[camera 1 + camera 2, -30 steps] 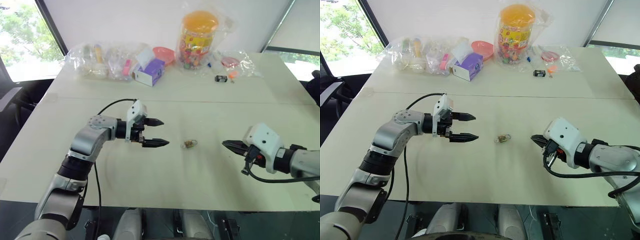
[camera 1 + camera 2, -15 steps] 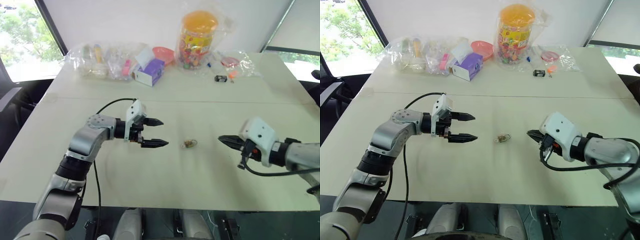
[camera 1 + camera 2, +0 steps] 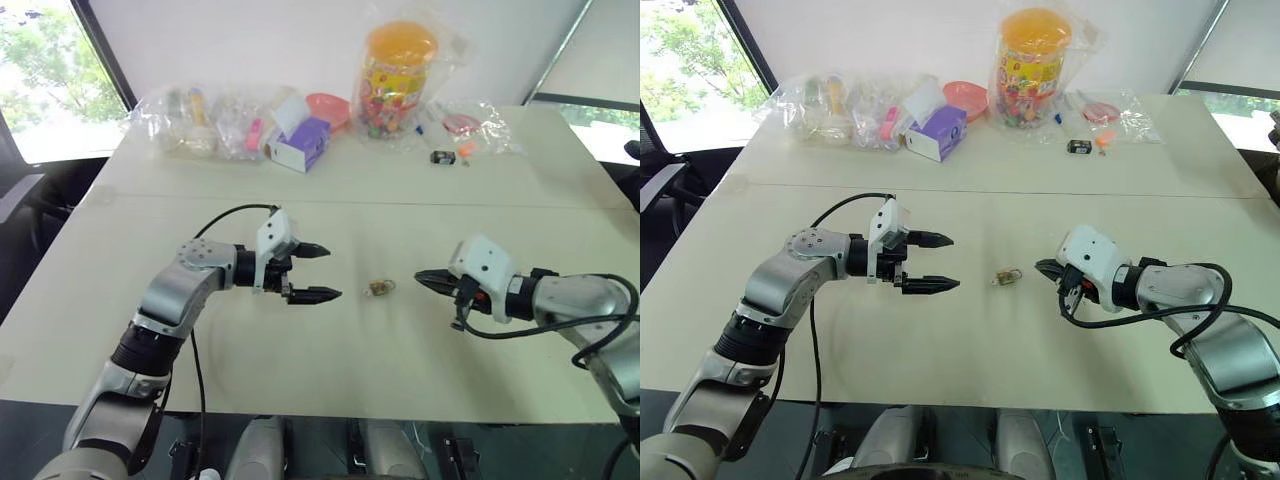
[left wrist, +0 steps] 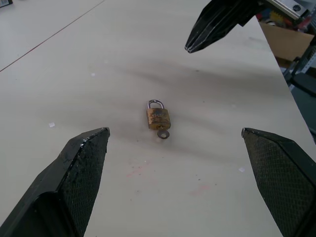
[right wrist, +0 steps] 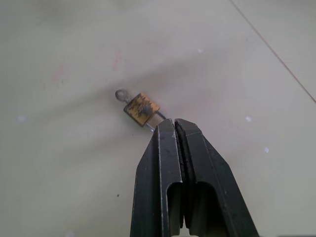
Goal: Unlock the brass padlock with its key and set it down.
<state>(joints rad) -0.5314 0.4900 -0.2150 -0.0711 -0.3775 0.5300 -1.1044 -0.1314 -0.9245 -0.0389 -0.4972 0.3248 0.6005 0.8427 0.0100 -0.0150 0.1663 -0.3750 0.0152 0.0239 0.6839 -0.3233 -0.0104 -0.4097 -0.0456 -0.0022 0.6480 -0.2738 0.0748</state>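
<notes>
Nearer by far, the pinched-together right gripper [image 3: 1042, 267] pointed at the brass padlock [image 3: 1007, 276], shackle end first, opposite the spread left gripper [image 3: 945, 262].

Golden-brass padlock [image 4: 158, 118]; black cross-hatched tool fingers [image 4: 79, 173]

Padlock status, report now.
Left hand open, right hand shut, both empty. Brass padlock flat on table between them, key inserted. Nothing blocking.

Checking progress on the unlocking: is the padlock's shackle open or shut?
Shut, it seems: on the brass padlock, lying flat, both shackle legs meet the body, key inserted.
</notes>
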